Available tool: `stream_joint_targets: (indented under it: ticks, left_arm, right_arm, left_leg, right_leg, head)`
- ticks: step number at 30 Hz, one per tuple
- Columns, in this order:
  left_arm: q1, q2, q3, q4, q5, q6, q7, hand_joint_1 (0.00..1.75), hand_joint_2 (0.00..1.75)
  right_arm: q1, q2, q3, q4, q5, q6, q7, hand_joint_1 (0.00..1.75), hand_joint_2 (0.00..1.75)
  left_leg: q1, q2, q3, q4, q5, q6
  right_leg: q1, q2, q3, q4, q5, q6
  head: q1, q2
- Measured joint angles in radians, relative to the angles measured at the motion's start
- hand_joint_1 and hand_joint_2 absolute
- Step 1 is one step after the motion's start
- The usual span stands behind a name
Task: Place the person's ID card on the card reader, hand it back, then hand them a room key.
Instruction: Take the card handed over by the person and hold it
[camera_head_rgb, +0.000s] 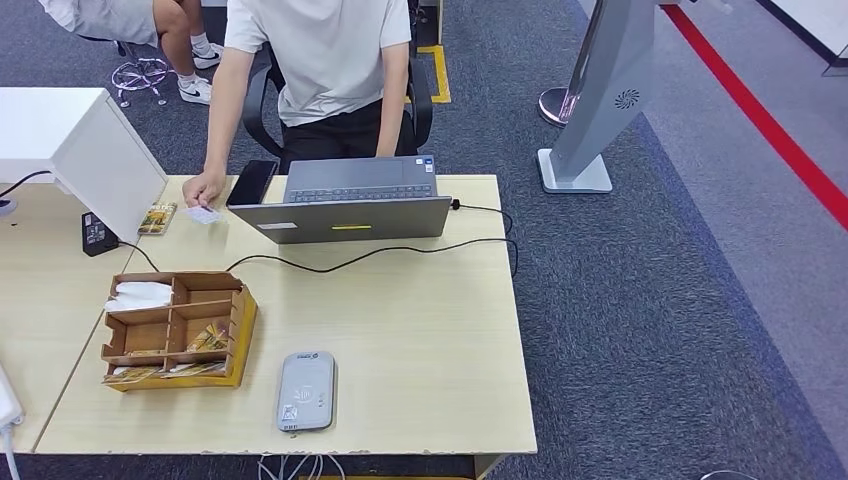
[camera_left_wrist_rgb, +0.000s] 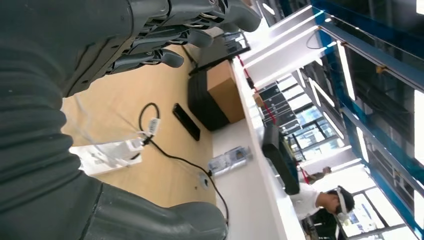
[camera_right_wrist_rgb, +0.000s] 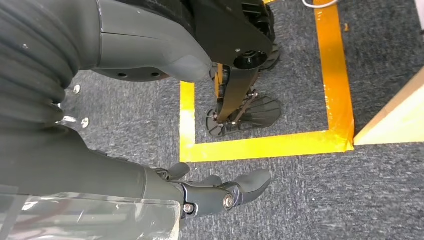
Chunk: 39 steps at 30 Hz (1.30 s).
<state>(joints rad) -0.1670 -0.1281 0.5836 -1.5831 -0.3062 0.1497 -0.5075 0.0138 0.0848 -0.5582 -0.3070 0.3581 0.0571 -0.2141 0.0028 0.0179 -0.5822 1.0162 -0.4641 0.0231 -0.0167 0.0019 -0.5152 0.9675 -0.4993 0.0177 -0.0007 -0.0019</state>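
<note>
A person sits behind the table's far side, their hand (camera_head_rgb: 200, 188) pressing a pale ID card (camera_head_rgb: 206, 215) onto the tabletop next to a black phone (camera_head_rgb: 252, 182). The grey card reader (camera_head_rgb: 305, 391) lies flat near the front edge. A wooden organizer (camera_head_rgb: 236, 330) to its left holds coloured cards (camera_head_rgb: 208, 338) in one compartment. My left hand (camera_left_wrist_rgb: 65, 75) hovers over the table's left part with fingers (camera_left_wrist_rgb: 165, 40) and thumb apart, holding nothing. My right hand (camera_right_wrist_rgb: 75, 125) hangs over the carpet, fingers (camera_right_wrist_rgb: 225, 196) stretched out, empty.
An open grey laptop (camera_head_rgb: 350, 203) stands at the far middle, its black cable (camera_head_rgb: 400, 250) trailing across the table. A white box (camera_head_rgb: 90, 150) and a small black adapter (camera_head_rgb: 97, 234) sit at the far left. Yellow floor tape (camera_right_wrist_rgb: 260, 147) marks the carpet.
</note>
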Motion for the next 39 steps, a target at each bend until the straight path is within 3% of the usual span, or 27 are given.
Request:
stream_joint_targets:
  ticks: [12, 34, 38, 39]
  left_arm:
    - [-0.209, 0.069, -0.217, 0.082, -0.252, -0.073, 0.154, 0.00, 1.75]
    - [-0.582, 0.216, -0.588, 0.433, -0.640, -0.265, 0.462, 0.03, 1.75]
    - [-0.646, 0.243, -0.652, 0.501, -0.708, -0.296, 0.522, 1.75, 1.75]
    - [-0.662, 0.250, -0.668, 0.517, -0.724, -0.303, 0.537, 1.75, 1.75]
  right_arm:
    - [-0.017, 0.002, -0.026, 0.022, 0.054, 0.019, 0.014, 0.00, 1.75]
    - [-0.049, 0.007, -0.076, 0.058, 0.163, 0.049, 0.053, 0.00, 1.75]
    - [-0.055, 0.007, -0.084, 0.065, 0.190, 0.050, 0.060, 0.00, 1.75]
    - [-0.057, 0.007, -0.086, 0.066, 0.197, 0.051, 0.062, 0.00, 1.75]
  left_leg:
    - [0.000, 0.000, 0.000, 0.001, 0.000, 0.000]
    - [0.000, 0.001, -0.001, 0.001, 0.001, -0.001]
    - [0.000, 0.001, -0.001, 0.001, 0.001, -0.001]
    - [0.000, 0.001, -0.001, 0.001, 0.001, -0.001]
  right_leg:
    - [0.000, 0.001, 0.001, 0.000, 0.002, 0.000]
    - [0.000, 0.002, 0.001, 0.001, 0.003, -0.001]
    - [0.000, 0.002, 0.000, 0.001, 0.003, -0.001]
    - [0.000, 0.002, 0.000, 0.001, 0.003, -0.001]
  head:
    - [0.000, 0.000]
    - [0.000, 0.000]
    - [0.000, 0.000]
    - [0.000, 0.000]
